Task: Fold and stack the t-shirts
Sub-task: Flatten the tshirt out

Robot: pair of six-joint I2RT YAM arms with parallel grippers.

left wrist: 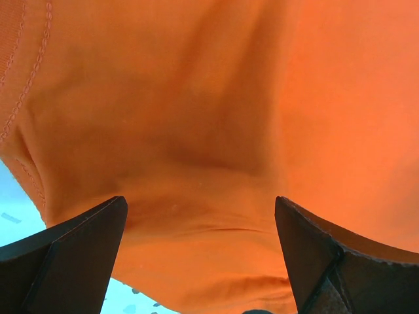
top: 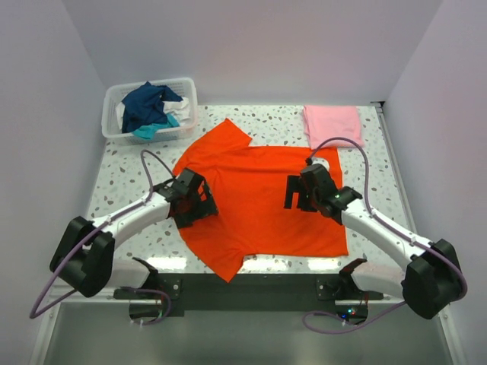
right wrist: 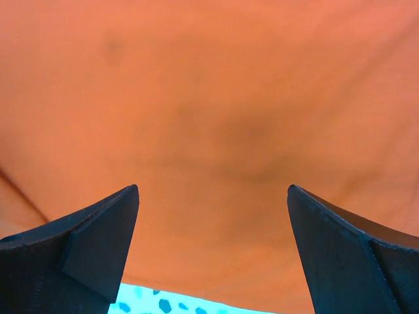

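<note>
A: Left gripper (left wrist: 200, 209)?
B: Wide open, empty; set low over orange-red t-shirt (top: 259, 205), near its left edge, likely for a pinch there.
A: Right gripper (right wrist: 213, 193)?
B: Wide open too, empty, over the shirt's right half.
A: Beyond?
B: Orange-red shirt flat at centre, seemingly unfolded. Pink t-shirt (top: 332, 123) folded at far right, probably the stack's base. Navy, teal, white shirts (top: 148, 103) heaped in basket (top: 112, 125), far left.

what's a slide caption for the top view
Both open, left gripper and right gripper over spread orange-red t-shirt; folded pink t-shirt far right, basket far left.
</note>
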